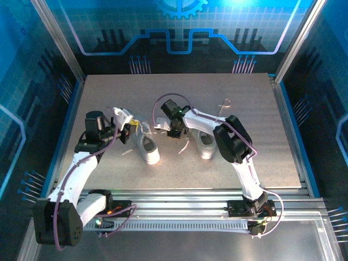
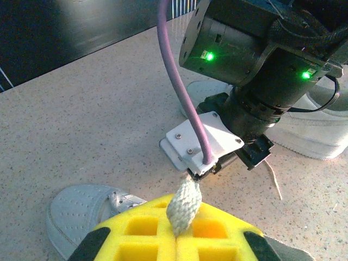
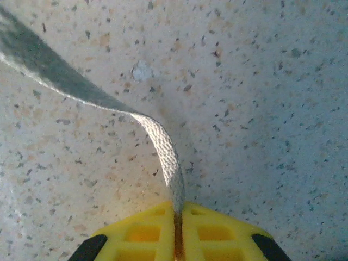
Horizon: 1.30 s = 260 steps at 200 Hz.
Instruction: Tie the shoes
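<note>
Near the counter's middle, both shoes sit side by side, a little apart, toes toward the far edge.

- Left shoe: white, pale sole, angled slightly, toe toward the far left. In the left wrist view its toe lies on the counter just beside the pads.
- Right shoe: white, partly under the right arm's forearm. In the left wrist view its side shows behind the right arm's wrist.
- Left fingers: at the left shoe's far left side, over its toe end. Left wrist view has the yellow pads pressed together with no gap, pinching a woven white lace. It rises out of the seam as a short thick stub and runs to the underside of the right arm's white mount, where its other end is hidden.
- Right fingers: low between the two shoes, toward their far ends. Right wrist view has the yellow pads closed tight on a flat lace, which leaves the seam, bends and runs off to the upper left above the speckled counter.
- Cannot tell whether the two grips are on one lace or on two, nor which shoe either strand belongs to.
- Loose lace end: lying on the counter between the shoes, pointing to the near edge. Same thin strand seen under the right arm's wrist.
- Small pale curl: on the counter toward the far edge, well apart from the shoes; too small to identify.
</note>
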Tool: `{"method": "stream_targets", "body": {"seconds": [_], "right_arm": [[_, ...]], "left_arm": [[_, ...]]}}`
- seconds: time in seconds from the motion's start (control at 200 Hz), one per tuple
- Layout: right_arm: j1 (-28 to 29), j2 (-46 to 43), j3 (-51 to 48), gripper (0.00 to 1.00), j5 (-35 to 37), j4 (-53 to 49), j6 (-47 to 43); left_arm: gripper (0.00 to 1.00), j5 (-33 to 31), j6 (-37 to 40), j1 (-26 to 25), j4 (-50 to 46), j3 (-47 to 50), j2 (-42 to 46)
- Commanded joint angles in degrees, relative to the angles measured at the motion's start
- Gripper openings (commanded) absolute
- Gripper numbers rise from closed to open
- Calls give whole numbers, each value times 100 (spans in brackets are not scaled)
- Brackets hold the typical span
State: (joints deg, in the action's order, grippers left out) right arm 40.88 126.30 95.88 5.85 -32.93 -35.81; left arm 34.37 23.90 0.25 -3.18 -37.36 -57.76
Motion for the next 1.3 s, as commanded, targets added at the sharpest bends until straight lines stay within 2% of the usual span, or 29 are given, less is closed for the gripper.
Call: {"method": "stream_targets", "body": {"seconds": [0.0, 0.135, 0.325, 0.545, 0.76, 1.136, 1.296], "right_arm": [[38, -589, -236, 9, 48, 259, -17], [25, -923, -246, 10, -98, 202, -3], [0, -957, 91, 11, -194, -142, 54], [-96, -913, 397, 16, -672, -475, 234], [-127, -857, 582, 16, -1116, -483, 451], [-304, -546, 1477, 17, -611, -315, 679], [-424, -136, 2143, 18, -696, -728, 839]], "left_arm": [[0, 133, 12, -16, -141, 71, 123], [0, 131, -13, -16, -124, 89, 146], [0, 123, -17, -16, -139, 71, 195], [0, 39, 86, -16, -281, 21, 263], [0, -43, 128, -8, -389, -16, 335], [0, -75, 80, 1, -449, -52, 414], [0, -140, 61, 1, -495, -43, 439]]}}
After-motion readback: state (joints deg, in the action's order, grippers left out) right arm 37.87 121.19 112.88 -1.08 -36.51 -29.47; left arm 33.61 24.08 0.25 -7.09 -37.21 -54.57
